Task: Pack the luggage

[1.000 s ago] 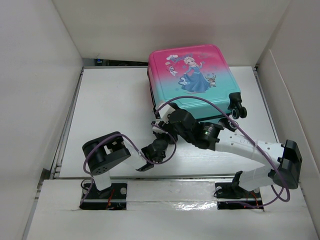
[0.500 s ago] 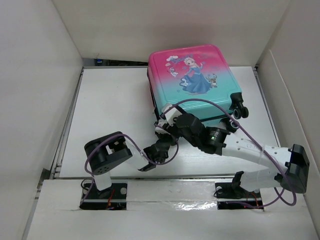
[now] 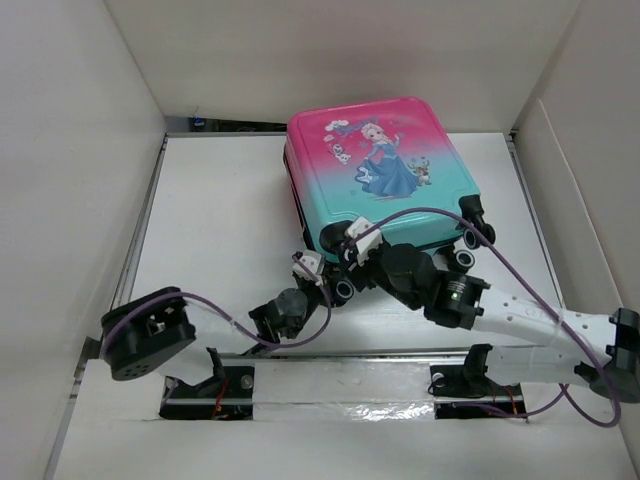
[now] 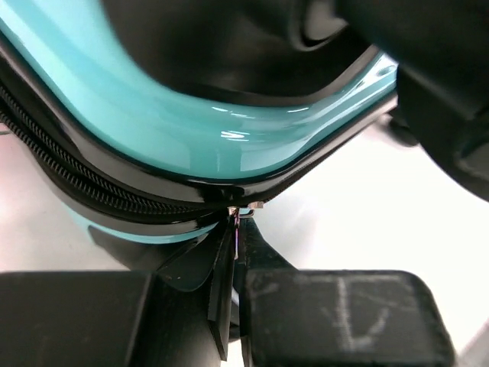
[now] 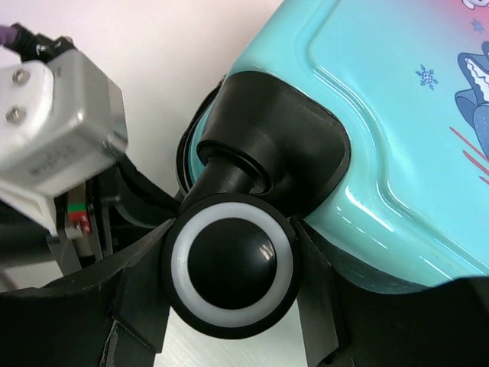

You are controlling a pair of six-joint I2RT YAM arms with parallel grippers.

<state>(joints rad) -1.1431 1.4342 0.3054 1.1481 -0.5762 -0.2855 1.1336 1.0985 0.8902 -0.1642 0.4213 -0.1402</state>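
The luggage (image 3: 375,170) has shifted leftward. We count one case and two grippers reaching low: left gripper (image 4: 235,229) pressed together at the zip seam (image 4: 114,187), right gripper (image 5: 231,284) clamping one wheel (image 5: 231,256).

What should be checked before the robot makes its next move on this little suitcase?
1. Luggage lies flat with its shell shut: ok.
2. Left gripper, jaws pinched on the zipper pull at the corner: ok.
3. Right gripper, jaws against both sides of the black wheel: ok.
4. Zipper teeth beside the pull are meshed: ok. The rest of the run: cannot tell.
5. Room between the two grippers: not ok. The grey block on the left wrist sits right beside the right jaws.
6. Contents inside: cannot tell.
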